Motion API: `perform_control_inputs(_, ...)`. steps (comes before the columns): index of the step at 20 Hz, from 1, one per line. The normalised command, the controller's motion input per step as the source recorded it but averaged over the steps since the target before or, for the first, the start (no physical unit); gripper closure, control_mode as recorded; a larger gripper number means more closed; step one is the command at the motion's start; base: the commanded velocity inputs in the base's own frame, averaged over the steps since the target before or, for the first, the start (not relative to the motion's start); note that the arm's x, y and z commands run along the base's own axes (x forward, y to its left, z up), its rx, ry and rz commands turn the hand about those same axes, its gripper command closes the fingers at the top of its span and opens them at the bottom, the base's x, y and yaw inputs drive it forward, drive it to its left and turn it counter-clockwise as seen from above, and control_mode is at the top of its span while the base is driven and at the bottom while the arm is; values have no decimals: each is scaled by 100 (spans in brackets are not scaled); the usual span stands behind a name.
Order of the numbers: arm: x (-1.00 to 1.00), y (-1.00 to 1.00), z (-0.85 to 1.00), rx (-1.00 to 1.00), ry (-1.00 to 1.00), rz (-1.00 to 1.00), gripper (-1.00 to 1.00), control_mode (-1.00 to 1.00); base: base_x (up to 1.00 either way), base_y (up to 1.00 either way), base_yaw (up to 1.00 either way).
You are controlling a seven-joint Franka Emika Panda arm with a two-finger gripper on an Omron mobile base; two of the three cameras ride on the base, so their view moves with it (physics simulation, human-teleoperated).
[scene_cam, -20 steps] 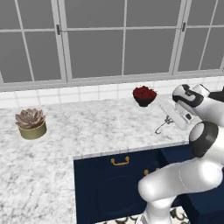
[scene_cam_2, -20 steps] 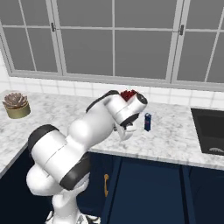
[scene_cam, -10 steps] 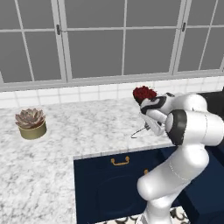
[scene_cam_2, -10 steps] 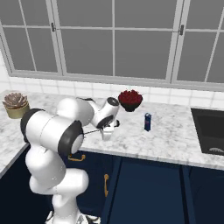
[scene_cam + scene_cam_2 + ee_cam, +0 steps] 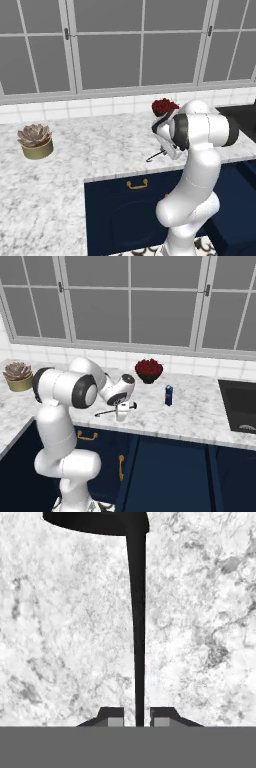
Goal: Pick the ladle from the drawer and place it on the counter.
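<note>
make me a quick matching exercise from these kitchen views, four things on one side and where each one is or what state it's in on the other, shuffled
Things:
1. ladle
2. succulent pot
3. small blue can
4. bowl of red fruit

Places or states:
A. at the counter's far left end
B. by the tiled backsplash, under the window
C. handle between the fingertips of the gripper, over the marble
D. upright between the bowl and the sink

Pairs: 1-C, 2-A, 3-D, 4-B

Base views: behind arm at 7 and 5 o'clock, sharing counter (image 5: 100, 145). Hand view: close, straight down on marble.
</note>
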Motion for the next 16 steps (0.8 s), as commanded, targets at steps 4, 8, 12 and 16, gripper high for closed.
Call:
perform_control_inputs(4, 43, 0, -54, 0, 0, -1, -100, -100, 0, 0, 0)
perform_control_inputs(8, 26, 0, -9, 0, 0, 0, -100, -100, 0, 0, 0)
perform_control_inputs(12, -16, 4, 4, 0, -4, 0, -100, -100, 0, 0, 0)
perform_control_inputs(16, -74, 7, 15, -1, -3, -3, -100, -100, 0, 0, 0)
